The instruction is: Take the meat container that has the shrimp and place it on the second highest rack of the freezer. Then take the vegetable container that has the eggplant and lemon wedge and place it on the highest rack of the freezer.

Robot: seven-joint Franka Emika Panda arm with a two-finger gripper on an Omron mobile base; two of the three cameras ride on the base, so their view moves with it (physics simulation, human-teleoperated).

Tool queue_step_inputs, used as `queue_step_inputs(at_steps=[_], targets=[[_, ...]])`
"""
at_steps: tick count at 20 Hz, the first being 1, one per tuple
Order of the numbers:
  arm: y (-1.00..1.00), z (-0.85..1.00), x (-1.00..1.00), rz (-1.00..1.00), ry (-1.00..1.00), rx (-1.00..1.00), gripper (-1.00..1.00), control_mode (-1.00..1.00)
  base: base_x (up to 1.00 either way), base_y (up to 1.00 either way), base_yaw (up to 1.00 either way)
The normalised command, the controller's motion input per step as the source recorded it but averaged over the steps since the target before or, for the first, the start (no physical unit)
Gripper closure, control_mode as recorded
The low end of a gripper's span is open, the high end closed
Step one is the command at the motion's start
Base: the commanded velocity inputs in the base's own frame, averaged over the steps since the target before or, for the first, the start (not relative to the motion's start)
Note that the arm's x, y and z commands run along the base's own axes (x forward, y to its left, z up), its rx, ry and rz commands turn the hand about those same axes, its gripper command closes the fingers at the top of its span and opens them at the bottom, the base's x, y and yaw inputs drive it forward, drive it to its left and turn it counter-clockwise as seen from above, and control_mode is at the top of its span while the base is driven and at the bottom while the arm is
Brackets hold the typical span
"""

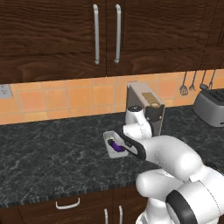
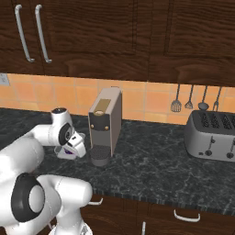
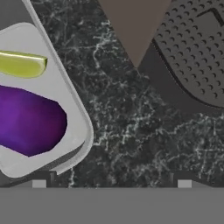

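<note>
Jaws wide, eggplant tray offset left

On the bench, a tray holds the eggplant with the lemon wedge just beside it. The coffee machine stands to the tray's right, against the tiled wall. Further right sits the toaster, below hanging utensils.

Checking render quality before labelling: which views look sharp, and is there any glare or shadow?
Both base views: evenly lit, crisp, no glare. Left base view: arm partly hides the tray. Hand view: close and soft, eggplant and lemon wedge blurry-edged.
</note>
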Motion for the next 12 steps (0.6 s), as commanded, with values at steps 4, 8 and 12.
queue_step_inputs(at_steps=[4,8,12], targets=[[0.0,-0.2,0.19,-0.07,0.05,0.0,-1.0,-1.0,0.0,0.0,0.0],[0.0,-0.33,0.24,-0.05,0.05,0.0,-1.0,-1.0,0.0,0.0,0.0],[0.11,-0.26,0.28,-0.02,0.06,0.0,-1.0,-1.0,0.0,0.0,0.0]])
